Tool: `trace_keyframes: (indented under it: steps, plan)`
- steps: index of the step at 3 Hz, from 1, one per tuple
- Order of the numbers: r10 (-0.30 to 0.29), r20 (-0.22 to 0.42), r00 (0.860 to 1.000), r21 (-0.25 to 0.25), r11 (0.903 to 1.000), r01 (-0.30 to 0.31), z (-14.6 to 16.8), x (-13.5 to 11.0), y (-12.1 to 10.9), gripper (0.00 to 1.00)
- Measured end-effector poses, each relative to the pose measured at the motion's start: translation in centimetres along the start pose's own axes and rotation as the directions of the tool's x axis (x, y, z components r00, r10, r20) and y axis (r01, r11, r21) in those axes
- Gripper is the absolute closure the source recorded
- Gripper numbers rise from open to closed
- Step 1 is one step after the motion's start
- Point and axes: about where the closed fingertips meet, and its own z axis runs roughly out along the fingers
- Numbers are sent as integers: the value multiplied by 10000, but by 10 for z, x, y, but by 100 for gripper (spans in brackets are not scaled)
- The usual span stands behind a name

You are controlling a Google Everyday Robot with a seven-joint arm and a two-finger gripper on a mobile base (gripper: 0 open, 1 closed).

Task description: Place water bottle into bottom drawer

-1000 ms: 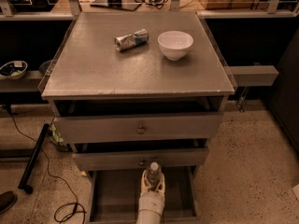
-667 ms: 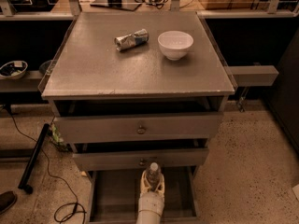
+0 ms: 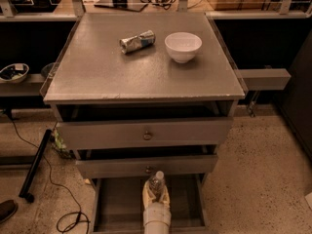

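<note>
**Pincer closed on bottle, over the open bottom drawer**

- Pincer sits low at the near edge of the scene, in front of the cabinet. It points up and away from me on a pale arm segment.
- Its two cream fingers are drawn in against either side of the water bottle, clasping the lower body. No gap shows between fingers and plastic.
- Bottle stands upright in that grip, white cap on top, just below the front of the middle drawer.
- Bottle and pincer are over the middle of the bottom drawer, which is pulled out toward me with its flat grey floor showing on both sides. Cannot tell whether the bottle's base touches the drawer floor; the fingers and arm hide it.
- Middle drawer and top drawer each have a small round knob at centre. Both stand slightly out from the frame, with a dark gap above each front.
- On the cabinet top: a crumpled silver-blue can at far centre-left, and a white bowl just to its right. The two are apart.
- A black cable trails over the speckled floor left of the cabinet.
</note>
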Motion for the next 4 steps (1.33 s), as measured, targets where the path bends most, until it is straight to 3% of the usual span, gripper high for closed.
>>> trace_keyframes:
  steps: [1,2,3,4]
  plan:
    - [650,-804,9946,-433,9967,-687,-4,6,6,100]
    - [1592,-1792,9708,-890,9801,-1772,-9,14,10,100]
    - [2020,-2165,9552,-1246,9646,-2322,-12,17,14,100]
    - [2480,-2294,9412,-1283,9509,-2818,-11,23,11,100]
